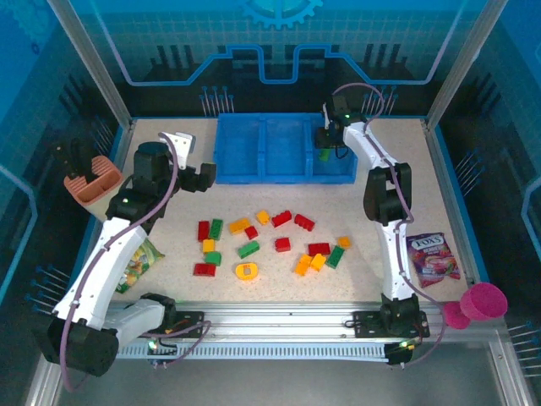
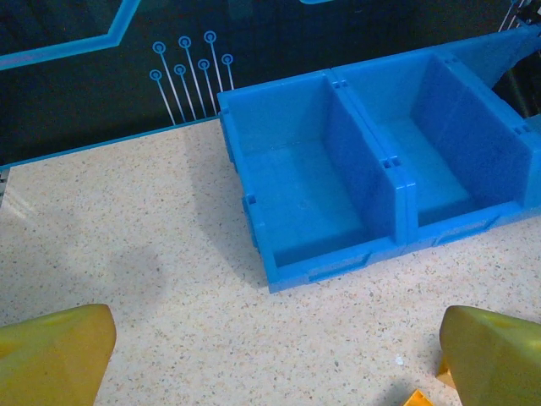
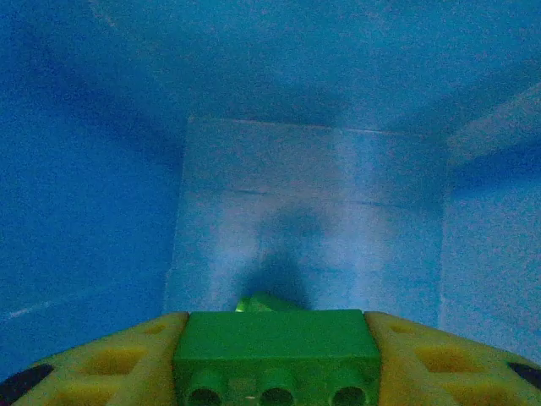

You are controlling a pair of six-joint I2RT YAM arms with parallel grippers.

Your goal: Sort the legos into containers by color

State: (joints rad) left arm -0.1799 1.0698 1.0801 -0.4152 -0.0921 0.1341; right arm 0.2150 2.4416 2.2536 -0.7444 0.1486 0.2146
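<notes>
Green plastic shows between the yellow fingers (image 3: 101, 364) of the right pincer (image 1: 324, 150): a small studded green brick (image 3: 275, 338), pinched from both sides. That pincer hangs inside the right compartment (image 1: 340, 166) of the shallow blue plastic tray (image 1: 262, 176), which lies at the far middle of the speckled table (image 1: 372, 211). In the right wrist view, blue walls stand around the brick on the left, right and far sides. Whether the brick touches the compartment floor I cannot tell.

The left pincer (image 2: 275, 355) is spread wide, its two yellow fingertips (image 2: 55, 351) well apart with bare table between them. It hovers just beside the tray's near left corner, facing the left compartment (image 2: 304, 203) and the middle compartment (image 2: 435, 169).

Loose studded bricks (image 1: 281, 218) in red, green and yellow-orange lie scattered across the middle of the table, on the near side of the tray and apart from it, between the two arms. A red brick (image 1: 203, 230) lies at the left of the scatter. A pair of orange bricks (image 1: 303, 265) sits side by side toward the right.

A beige-and-pink utensil holder (image 1: 91, 179) stands at the left edge. A crinkly green-and-yellow snack packet (image 1: 139, 262) lies partly under the left arm. A purple sweet packet (image 1: 433, 256) lies at the right, and a magenta cup (image 1: 480, 303) sits at the near right corner.
</notes>
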